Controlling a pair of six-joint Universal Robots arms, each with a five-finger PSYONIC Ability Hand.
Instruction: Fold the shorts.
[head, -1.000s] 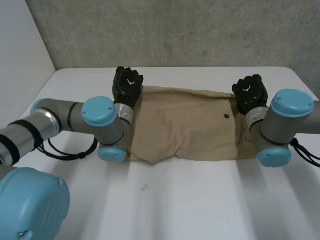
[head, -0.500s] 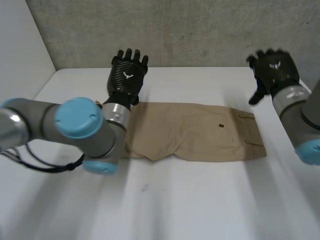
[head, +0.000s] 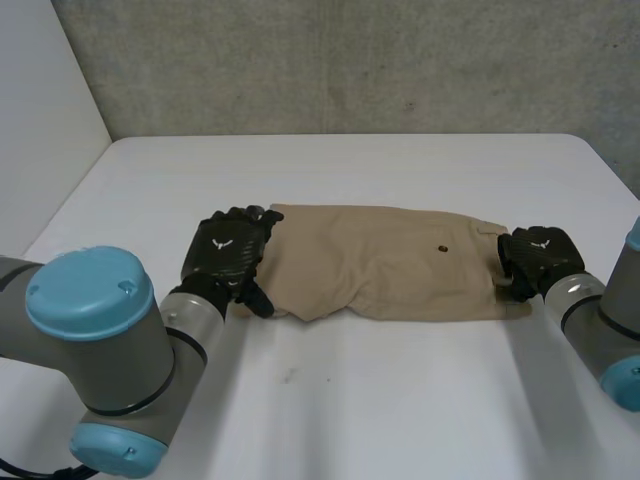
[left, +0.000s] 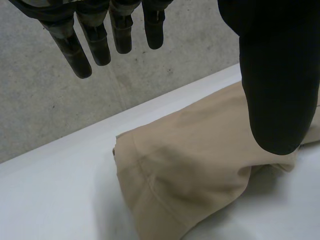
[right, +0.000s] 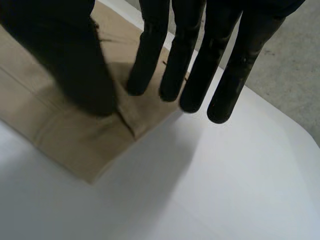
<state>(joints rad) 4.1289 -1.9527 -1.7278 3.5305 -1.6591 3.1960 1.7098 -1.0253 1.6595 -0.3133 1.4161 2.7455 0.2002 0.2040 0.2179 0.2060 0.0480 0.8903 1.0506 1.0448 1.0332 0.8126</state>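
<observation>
On the table, the shorts lie flat. The left hand is over their hem edge, fingers straight and thumb apart. The right hand is at the waistband edge, fingers partly closed. Bare table rings the shorts.

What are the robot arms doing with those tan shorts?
A robot with two arms is folding tan shorts on a white table. The shorts lie flat and look folded over once already. The left hand is at the leg end and the right hand is at the waistband end. The left hand has straight, open fingers, and the right hand's fingers are partly closed.
</observation>
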